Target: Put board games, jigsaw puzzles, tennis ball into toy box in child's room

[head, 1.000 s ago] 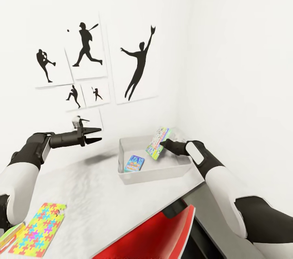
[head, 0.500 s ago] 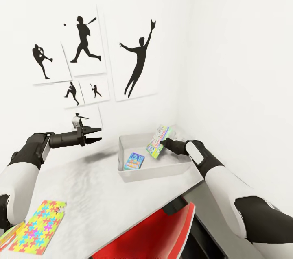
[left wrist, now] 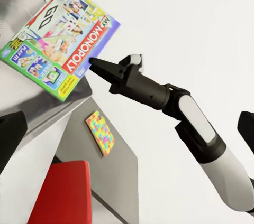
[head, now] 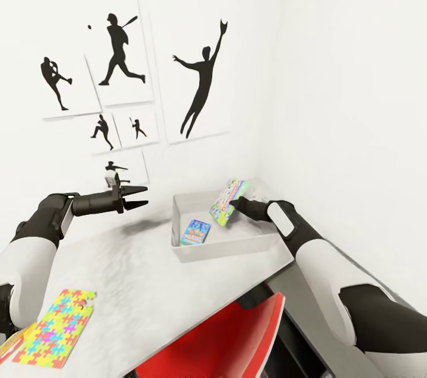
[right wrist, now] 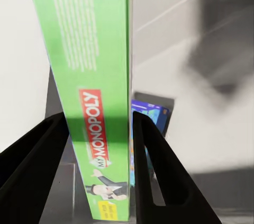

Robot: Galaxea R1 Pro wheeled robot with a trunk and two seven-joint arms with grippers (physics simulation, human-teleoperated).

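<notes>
Low at the left, on the table (head: pixel 148 283): a jigsaw puzzle (head: pixel 50 326). Above the table, the left gripper (head: pixel 141 197), fingers spread, grasping nothing. Further right, the toy box (head: pixel 225 247) with one board game (head: pixel 196 232) lying inside. Over the box, clamped upright in the right gripper (head: pixel 233 205): a second game (head: pixel 226 202).

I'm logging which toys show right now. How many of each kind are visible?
Board games: 2, one held by the right gripper over the toy box, one lying inside it.
Jigsaw puzzles: 2.
Total: 4.
</notes>
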